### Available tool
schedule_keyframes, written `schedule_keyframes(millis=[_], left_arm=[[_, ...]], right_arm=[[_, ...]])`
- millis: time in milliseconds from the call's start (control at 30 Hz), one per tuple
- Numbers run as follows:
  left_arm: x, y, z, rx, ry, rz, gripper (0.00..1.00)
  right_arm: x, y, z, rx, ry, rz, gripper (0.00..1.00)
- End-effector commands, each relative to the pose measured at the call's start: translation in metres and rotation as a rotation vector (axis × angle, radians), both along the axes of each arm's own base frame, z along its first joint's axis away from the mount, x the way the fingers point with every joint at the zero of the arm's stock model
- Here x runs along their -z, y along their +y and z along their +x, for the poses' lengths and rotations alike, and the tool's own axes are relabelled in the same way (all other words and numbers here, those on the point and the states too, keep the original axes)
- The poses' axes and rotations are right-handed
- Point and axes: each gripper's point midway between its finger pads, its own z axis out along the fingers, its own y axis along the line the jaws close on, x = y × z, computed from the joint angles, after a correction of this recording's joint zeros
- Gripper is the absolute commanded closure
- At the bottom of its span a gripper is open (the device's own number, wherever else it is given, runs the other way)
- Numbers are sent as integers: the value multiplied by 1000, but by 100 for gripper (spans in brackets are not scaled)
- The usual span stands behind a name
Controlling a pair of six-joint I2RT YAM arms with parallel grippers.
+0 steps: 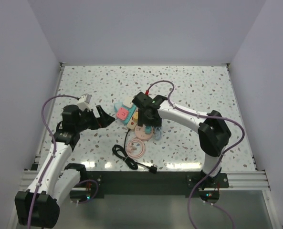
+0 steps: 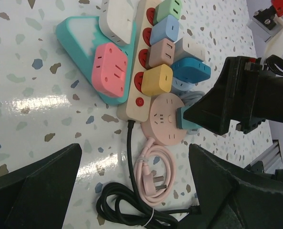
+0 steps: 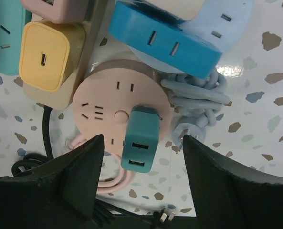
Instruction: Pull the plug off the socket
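Observation:
The pale wooden power strip (image 2: 134,81) with red socket faces lies mid-table, its thin black cable (image 2: 130,143) leaving the near end. Green, blue and taupe plugs and a yellow plug (image 2: 157,79) sit in it; the strip also shows in the right wrist view (image 3: 94,43), with the yellow plug (image 3: 45,55). My right gripper (image 1: 147,125) is open, hovering over a teal plug (image 3: 140,143) set in a round pink socket disc (image 3: 103,102); the plug lies between the fingers, untouched. My left gripper (image 1: 104,118) is open and empty, left of the strip.
A teal base with a pink block (image 2: 109,69) and a white block lies beside the strip. A blue block (image 3: 162,40) on a pale blue disc, with a coiled pale blue cord (image 3: 193,102), sits by the pink disc. A pink cord coil (image 2: 155,174) and black cable bundle (image 2: 127,210) lie nearer.

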Motion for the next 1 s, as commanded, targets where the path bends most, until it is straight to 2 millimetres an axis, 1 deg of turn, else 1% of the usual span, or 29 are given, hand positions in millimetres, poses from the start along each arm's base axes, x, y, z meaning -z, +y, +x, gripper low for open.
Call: schedule_keyframes(millis=[0,33,67,100,167,200,267,300,367,400,433,467,500,533,567,600,633,667,700,733,767,800,867,900,933,967], left_arm=[[4,-5,-3,40,-1,5,0],[7,-6,-3,42,8,6,0],[8,-6,-3,43,9,6,0],[10,-7,-4,48,15,7,0],[12,-8,-5,53,16,8,0],[13,-10,-6,59,18,7,0],[15,-13,-8,73,21,-1,0],[16,-16,-9,86,22,-6,0],[17,-21,-11,106,34,-17,0],[17,-27,-13,127,31,-21,0],[20,-30,-13,136,42,-19,0],[17,-34,-13,149,40,-20,0],[21,-42,-16,176,54,-15,0],[22,-45,-16,181,61,-3,0],[21,-50,-15,190,59,3,0],[22,-60,-20,225,61,9,0],[26,-63,-19,222,72,26,0],[27,-67,-19,225,71,32,0],[28,-77,-23,251,72,36,0],[34,-79,-22,244,80,53,0],[36,-83,-22,252,83,58,0],[35,-93,-25,274,74,56,0],[42,-102,-26,294,80,61,0],[42,-112,-27,320,65,55,0],[40,-118,-28,337,52,47,0],[44,-124,-34,368,53,47,0]], right_arm=[[14,12,-4,35,21,30,32],[17,11,-5,39,29,25,35],[20,10,-7,43,38,20,41],[25,7,-11,52,49,9,43],[28,4,-13,61,53,5,47],[29,0,-15,66,54,-5,51],[31,-3,-17,66,57,-8,55],[34,-5,-19,62,64,-14,61],[37,-6,-23,50,77,-8,68],[41,-8,-28,32,91,-14,88],[38,-9,-29,25,92,-6,100],[37,-9,-30,-11,87,-3,100],[39,-11,-33,-28,86,-3,100],[26,-6,-35,-58,70,54,100],[21,-3,-36,-93,53,91,100],[20,-1,-38,-150,31,120,100],[15,0,-39,-177,15,144,100],[2,2,-42,-228,-8,180,100],[0,1,-45,-249,-13,190,100],[-3,2,-46,-270,-17,202,100],[-13,6,-49,-315,-28,236,100],[-14,6,-51,-329,-31,243,100],[-22,7,-53,-350,-50,268,100],[-22,9,-56,-361,-45,290,100],[-24,10,-57,-365,-40,317,100],[-24,13,-59,-375,-35,342,100]])
